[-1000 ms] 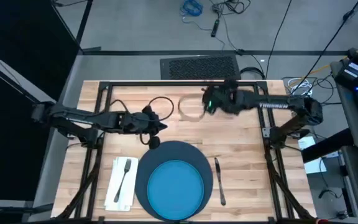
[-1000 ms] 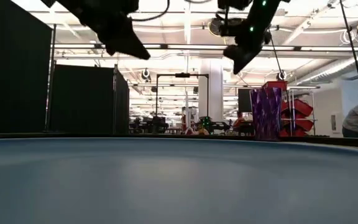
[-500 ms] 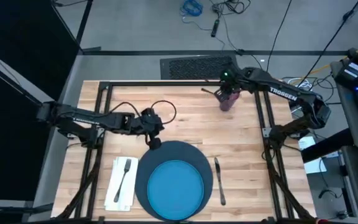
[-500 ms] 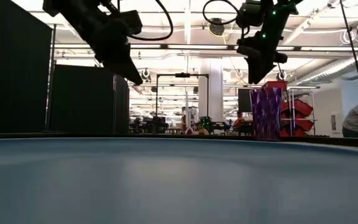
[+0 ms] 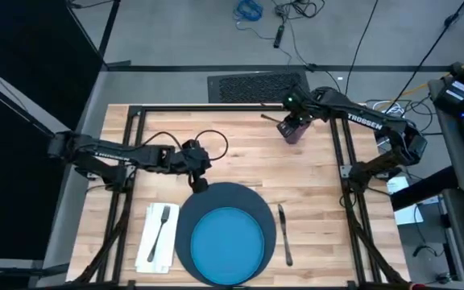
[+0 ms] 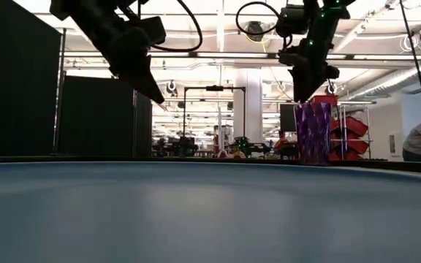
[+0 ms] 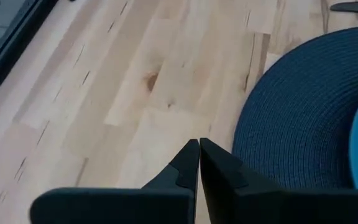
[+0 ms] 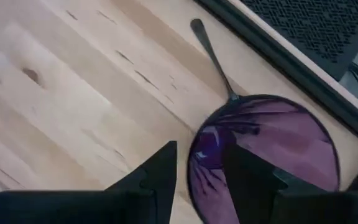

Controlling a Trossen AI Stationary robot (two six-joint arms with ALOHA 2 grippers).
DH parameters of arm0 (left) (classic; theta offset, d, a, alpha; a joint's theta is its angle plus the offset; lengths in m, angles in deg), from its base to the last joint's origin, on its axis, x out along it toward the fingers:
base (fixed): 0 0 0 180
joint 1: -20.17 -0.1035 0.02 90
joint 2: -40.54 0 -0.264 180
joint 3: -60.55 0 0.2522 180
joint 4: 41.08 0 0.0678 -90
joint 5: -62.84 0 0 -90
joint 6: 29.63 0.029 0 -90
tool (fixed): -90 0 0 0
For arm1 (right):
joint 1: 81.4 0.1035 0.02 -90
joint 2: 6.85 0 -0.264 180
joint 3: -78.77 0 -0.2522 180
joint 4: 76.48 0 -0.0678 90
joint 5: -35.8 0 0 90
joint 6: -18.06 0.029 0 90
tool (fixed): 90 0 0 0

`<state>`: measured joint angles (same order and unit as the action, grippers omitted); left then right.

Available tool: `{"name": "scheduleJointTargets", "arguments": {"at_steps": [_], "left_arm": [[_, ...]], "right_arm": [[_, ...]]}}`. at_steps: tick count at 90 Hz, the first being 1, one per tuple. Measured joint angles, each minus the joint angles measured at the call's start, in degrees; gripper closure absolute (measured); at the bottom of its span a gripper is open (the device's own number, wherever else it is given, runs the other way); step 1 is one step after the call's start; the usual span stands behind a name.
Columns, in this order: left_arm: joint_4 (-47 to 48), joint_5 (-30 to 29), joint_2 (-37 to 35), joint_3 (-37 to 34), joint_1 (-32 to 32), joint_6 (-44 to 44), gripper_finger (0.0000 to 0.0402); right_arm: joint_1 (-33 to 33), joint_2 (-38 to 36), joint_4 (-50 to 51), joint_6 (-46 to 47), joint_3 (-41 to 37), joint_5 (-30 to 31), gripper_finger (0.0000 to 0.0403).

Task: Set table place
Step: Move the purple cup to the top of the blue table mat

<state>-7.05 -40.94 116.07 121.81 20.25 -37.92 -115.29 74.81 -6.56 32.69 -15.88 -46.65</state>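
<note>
A bright blue plate (image 5: pixel 228 242) rests on the dark navy mat (image 5: pixel 216 193) at the table's near edge. The fork (image 5: pixel 161 228) lies on the white napkin (image 5: pixel 153 242) to its left, and the knife (image 5: pixel 283 235) to its right. The purple cup (image 5: pixel 295 134) stands upright at the far right. A spoon (image 8: pixel 211 57) lies on the table behind it, its bowl hidden by the cup. My right gripper (image 8: pixel 201 171) is open just over the cup, one finger above its inside and one outside its rim. My left gripper (image 7: pixel 199 157) hangs shut above the table by the mat's far edge. My right gripper comes at the cup's rim (image 8: pixel 194 149) from above, pointing down, its fingers standing on either side of the wall. Its fingertips (image 6: pixel 305 97) reach about the height of the cup's top. Whether they touch the cup, I cannot tell.
The table's black frame (image 5: pixel 216 107) runs along the far edge just behind the cup and the spoon. A dark grille mat (image 5: pixel 258 85) lies beyond it. Bare wood (image 5: pixel 248 157) lies between the cup and the mat.
My right gripper has swung from the table's far middle toward the right edge and come down over the purple cup. My left gripper has sunk a little above the mat's far edge. The cup and the other pieces have stayed where they were.
</note>
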Motion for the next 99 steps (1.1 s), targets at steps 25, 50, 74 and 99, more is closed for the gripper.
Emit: {"name": "scheduleJointTargets", "arguments": {"at_steps": [25, 50, 74, 99], "left_arm": [[-0.02, 0.13, 0.00, 0.00, 0.01, -0.22, 0.0402], [-0.66, 0.15, 0.00, -0.02, 0.00, 3.05, 0.0402], [-1.29, 0.13, 0.00, -0.04, 0.00, 3.06, 0.0402], [-1.84, 0.11, 0.00, -0.04, 0.00, 5.33, 0.0402]], "right_arm": [[-0.11, 0.00, -0.11, 0.76, -3.21, 0.10, 0.0289], [-0.28, 0.02, -5.94, -3.84, -9.03, 1.70, 0.0338], [0.21, 0.04, -10.83, -8.21, -8.59, 0.35, 0.0400], [9.84, 0.07, -14.38, -7.98, -3.89, -6.43, 0.0402]]}}
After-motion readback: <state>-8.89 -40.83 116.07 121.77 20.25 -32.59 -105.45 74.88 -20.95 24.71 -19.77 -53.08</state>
